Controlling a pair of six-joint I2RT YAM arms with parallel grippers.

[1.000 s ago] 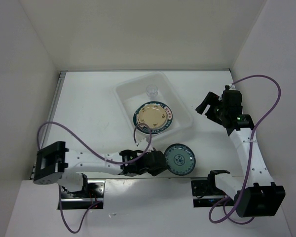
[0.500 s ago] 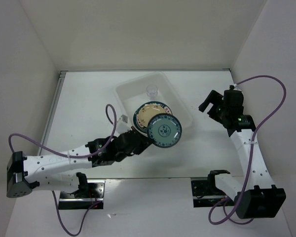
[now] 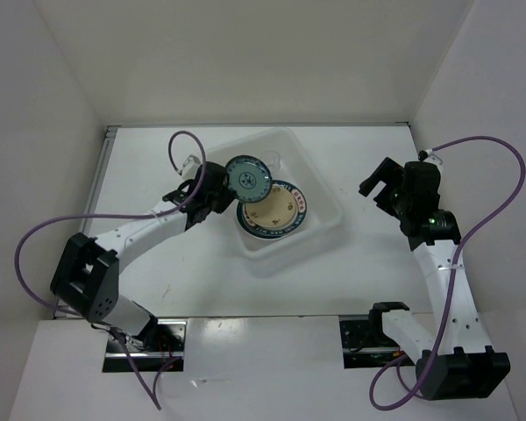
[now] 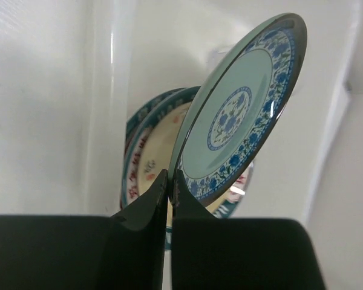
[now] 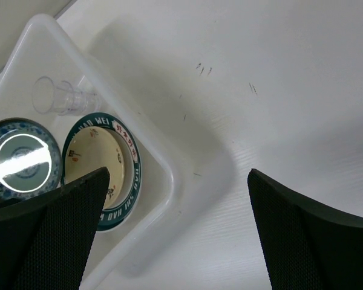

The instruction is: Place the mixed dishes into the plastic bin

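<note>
While, from above, the left gripper (image 3: 215,187) pinches the round teal blue-patterned plate (image 3: 247,176) by its rim, the plate hangs just ahead of it, over the translucent white rectangular plastic bin (image 3: 326,235). Left wrist: the tilted plate sits above a green-rimmed cream plate (image 4: 146,158); I'd judge it best lowered and levelled before release. Right wrist: the right gripper (image 5: 178,175) gapes wide and empty, the bin ahead-left.

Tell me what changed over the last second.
The left gripper, shut on the teal plate by its rim throughout, swung it from the near edge of the table away and leftward to hang tilted over the plastic bin. Nothing was released. The right gripper stayed open beside the bin; the stacked plates and clear cup inside stayed put.
</note>
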